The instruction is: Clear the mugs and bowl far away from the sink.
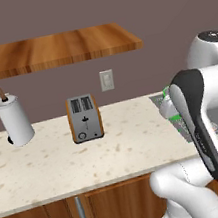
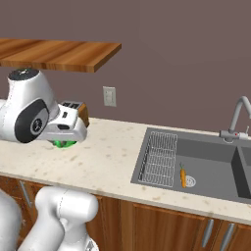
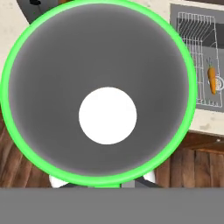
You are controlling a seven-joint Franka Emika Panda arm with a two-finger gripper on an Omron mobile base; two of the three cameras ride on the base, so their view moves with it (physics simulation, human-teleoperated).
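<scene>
Above the counter (image 2: 112,157), the closed pincer (image 2: 63,142) grips a green mug (image 3: 98,92).

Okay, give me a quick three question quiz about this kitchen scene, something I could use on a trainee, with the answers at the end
1. True or false: the gripper is shut on a green mug.
2. What lies in the sink near the round drain? A) a spoon B) a carrot C) a sponge
3. Which appliance stands on the counter between the paper towel roll and the wall outlet in the left base view?

Key:
1. True. In the hand view the mug's green rim rings the camera, and green shows under the hand in the right base view.
2. B, a carrot.
3. The toaster.
</scene>
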